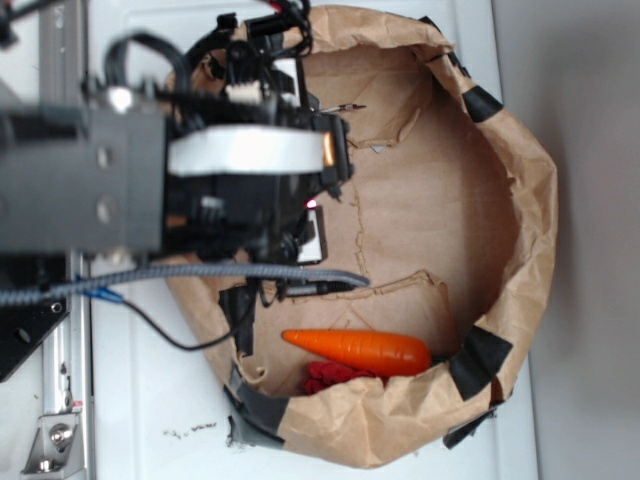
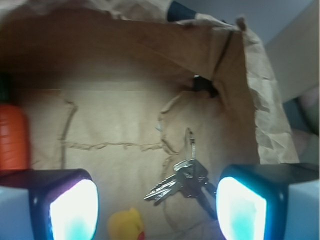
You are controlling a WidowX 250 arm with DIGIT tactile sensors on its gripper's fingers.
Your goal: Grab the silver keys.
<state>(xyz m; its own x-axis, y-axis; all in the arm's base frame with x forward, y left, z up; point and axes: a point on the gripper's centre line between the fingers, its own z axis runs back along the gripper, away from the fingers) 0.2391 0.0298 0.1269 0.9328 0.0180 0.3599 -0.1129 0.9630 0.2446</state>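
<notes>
The end effector hangs inside a brown paper bag whose crumpled walls are rolled down and patched with black tape. Its two pads stand wide apart and released, with nothing held between them.

The silver keys lie flat on the bag floor in the wrist view, between the pads but nearer the right one, their blades fanned toward the lower left and the key ring pointing up toward the far wall. They touch neither pad. A yellow duck sits at the bottom edge of the wrist view, just left of the keys and apart from them.

An orange carrot lies along one wall of the bag, with a red item tucked against it. The middle of the bag floor is open, creased cardboard-brown paper; the walls rise on every side. The bag rests on a white tabletop.
</notes>
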